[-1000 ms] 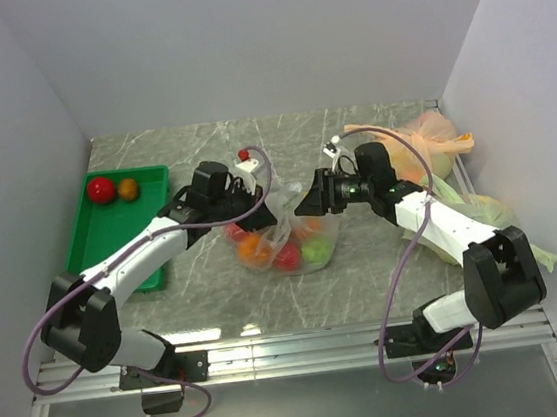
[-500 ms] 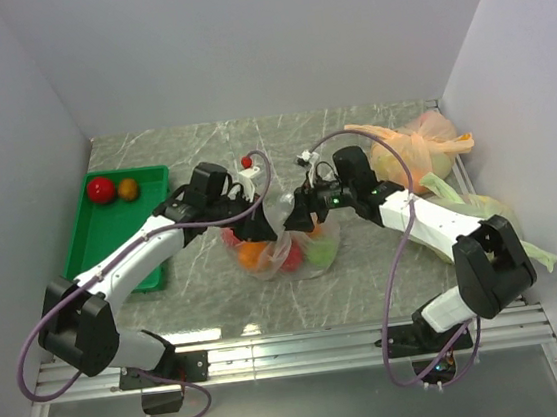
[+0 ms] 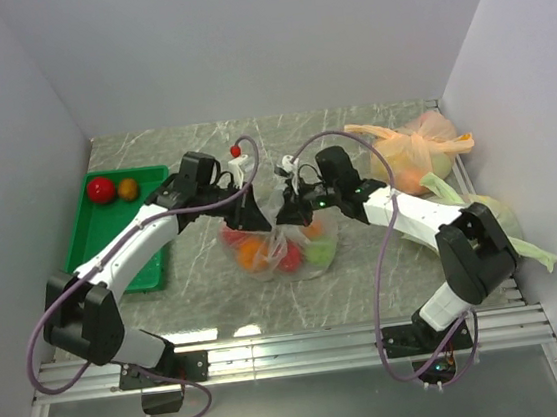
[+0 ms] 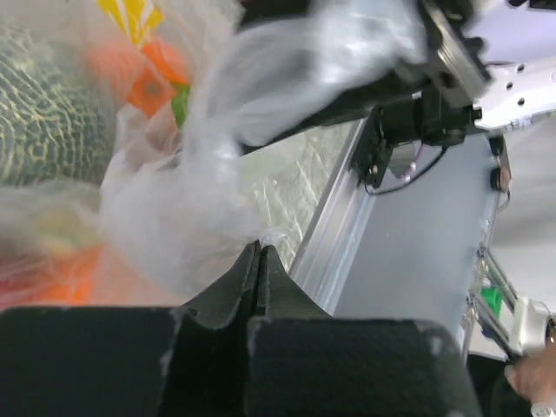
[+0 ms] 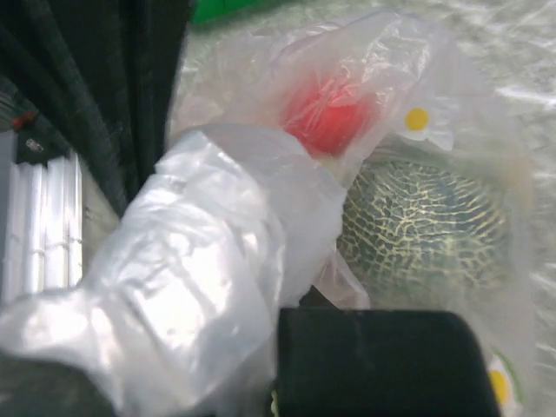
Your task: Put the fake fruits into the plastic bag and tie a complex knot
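- Sitting mid-desk between the two arms, the plastic bag [image 3: 284, 236] already contains several fake fruits [image 3: 253, 253]. The overhead view shows orange, red and light green balls, and the right wrist view adds a dull netted green piece [image 5: 421, 221].
- The upper film of the bag is gathered into two bunches that rise toward the arms. The step in hand is judged to be the start of the knot.
- Left pincer [image 3: 257, 217]: jaws pressed together, with a thin fold of bag film nipped at their very tip in the wrist view. So shallow a bite may slip, and a deeper hold is advisable before any pull.
- Right pincer [image 3: 296, 210]: jaws pressed together, apparently on the twisted bunch of film beside its finger. The contact itself is hidden.
- For a sound knot, the bunches should be crossed taut and close above the fruits, so that the load anchors the bag on the desk [image 3: 219, 301].
- Thin film stretches and tears, so pulls should be slow and even.
- Green tray [image 3: 100, 234], at the left: holds a red ball [image 3: 101, 188] and an orange ball [image 3: 127, 188], well apart from the bag. Whether they belong inside before tying cannot be told.
- Orange-tinted bag [image 3: 412, 143] and pale green bag [image 3: 508, 212]: lying at the right near the right arm, where wide sweeps risk snagging them.
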`<state>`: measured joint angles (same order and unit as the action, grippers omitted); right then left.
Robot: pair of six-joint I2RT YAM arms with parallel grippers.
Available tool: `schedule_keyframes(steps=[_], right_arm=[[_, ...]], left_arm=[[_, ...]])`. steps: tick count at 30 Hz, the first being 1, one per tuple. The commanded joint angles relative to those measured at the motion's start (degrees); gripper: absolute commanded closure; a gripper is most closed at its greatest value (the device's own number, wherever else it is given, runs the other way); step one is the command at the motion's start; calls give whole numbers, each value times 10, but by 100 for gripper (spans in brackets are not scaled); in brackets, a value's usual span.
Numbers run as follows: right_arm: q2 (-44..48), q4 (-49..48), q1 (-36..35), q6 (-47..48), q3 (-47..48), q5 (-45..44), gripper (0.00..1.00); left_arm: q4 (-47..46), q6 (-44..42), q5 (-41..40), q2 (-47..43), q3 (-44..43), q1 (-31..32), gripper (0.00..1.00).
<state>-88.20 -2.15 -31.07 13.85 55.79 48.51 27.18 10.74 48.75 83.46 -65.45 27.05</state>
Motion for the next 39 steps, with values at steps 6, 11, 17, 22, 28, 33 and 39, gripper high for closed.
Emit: schedule_keyframes(steps=[6, 11, 17, 22, 28, 33, 39], right_arm=[[-21, -69, 8, -424, 38, -116, 100], [4, -86, 13, -621, 7, -114, 100], [22, -69, 20, -653, -5, -125, 100], [22, -59, 30, -599, -15, -73, 89], [59, 60, 67, -435, -19, -29, 41], [78, 99, 75, -363, -45, -10, 51], [34, 72, 63, -359, -75, 3, 83]], left_arm=[[-36, 18, -153, -112, 95, 83, 100], [-78, 71, -318, -75, 132, 126, 100], [-111, 101, -381, 13, 133, 129, 100], [-125, 97, -392, 66, 103, 127, 100], [-154, 103, -327, 57, 99, 122, 100], [-189, 132, -282, 60, 110, 122, 100], [-236, 167, -238, 100, 91, 128, 100]])
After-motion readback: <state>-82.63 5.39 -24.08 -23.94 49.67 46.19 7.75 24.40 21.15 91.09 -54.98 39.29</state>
